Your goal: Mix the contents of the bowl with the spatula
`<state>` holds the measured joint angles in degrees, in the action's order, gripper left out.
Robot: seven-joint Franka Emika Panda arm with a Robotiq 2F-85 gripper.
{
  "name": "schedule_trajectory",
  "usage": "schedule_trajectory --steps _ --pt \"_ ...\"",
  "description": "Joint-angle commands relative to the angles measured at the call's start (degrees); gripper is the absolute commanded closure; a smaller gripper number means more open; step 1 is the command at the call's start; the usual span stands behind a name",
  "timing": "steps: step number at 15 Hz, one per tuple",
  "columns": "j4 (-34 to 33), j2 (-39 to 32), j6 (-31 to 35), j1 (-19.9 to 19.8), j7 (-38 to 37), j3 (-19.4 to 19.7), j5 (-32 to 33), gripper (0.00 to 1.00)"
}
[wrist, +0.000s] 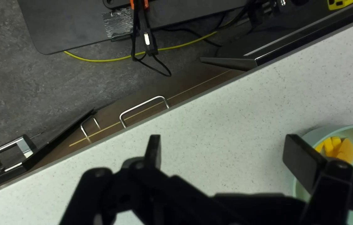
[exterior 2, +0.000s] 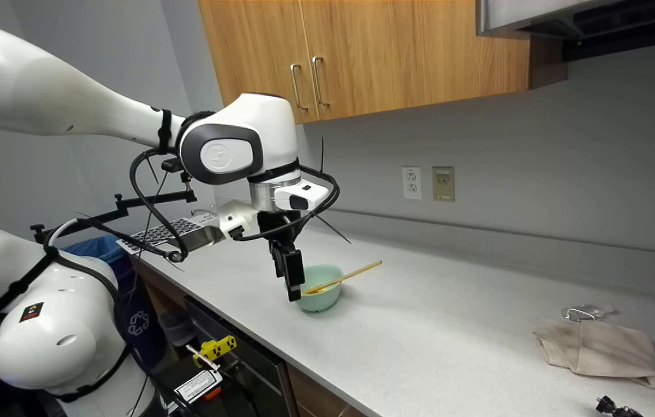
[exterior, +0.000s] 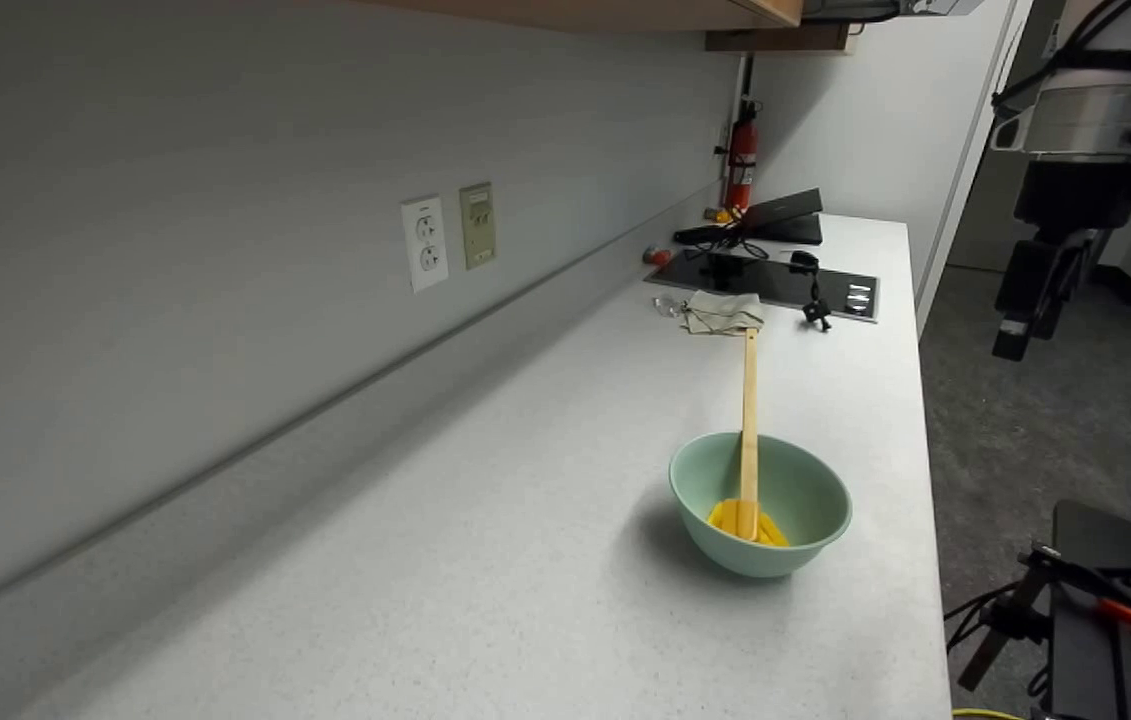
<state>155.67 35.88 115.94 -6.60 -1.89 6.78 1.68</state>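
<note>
Bowl [exterior: 805, 498] on counter [exterior: 485, 560], apart from hand [wrist: 224, 150]

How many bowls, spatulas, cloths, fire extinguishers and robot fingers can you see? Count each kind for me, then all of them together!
Bowl: 1
Spatula: 1
Cloth: 1
Fire extinguisher: 1
Robot fingers: 2
Total: 6

We've got a white speckled counter [exterior 2: 449, 330]: teal bowl [exterior: 805, 490], folded beige cloth [exterior 2: 599, 348] well apart, clear item [exterior 2: 585, 313] just beside cloth, black cooktop [exterior: 770, 281] nearby.
</note>
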Motion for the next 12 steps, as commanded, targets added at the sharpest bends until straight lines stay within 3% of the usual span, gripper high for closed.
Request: schedule_trajectory --steps 1,7,12 --pt "0.0 -0.2 1.6 1.2 -1.4 -1.1 -3.8 0.00" --pt "-0.5 -1.1 8.9 2.2 -7.5 -4.4 -9.9 0.00" --pt "-0.1 -0.5 6.9 1.4 -5.6 -3.9 -8.1 0.00"
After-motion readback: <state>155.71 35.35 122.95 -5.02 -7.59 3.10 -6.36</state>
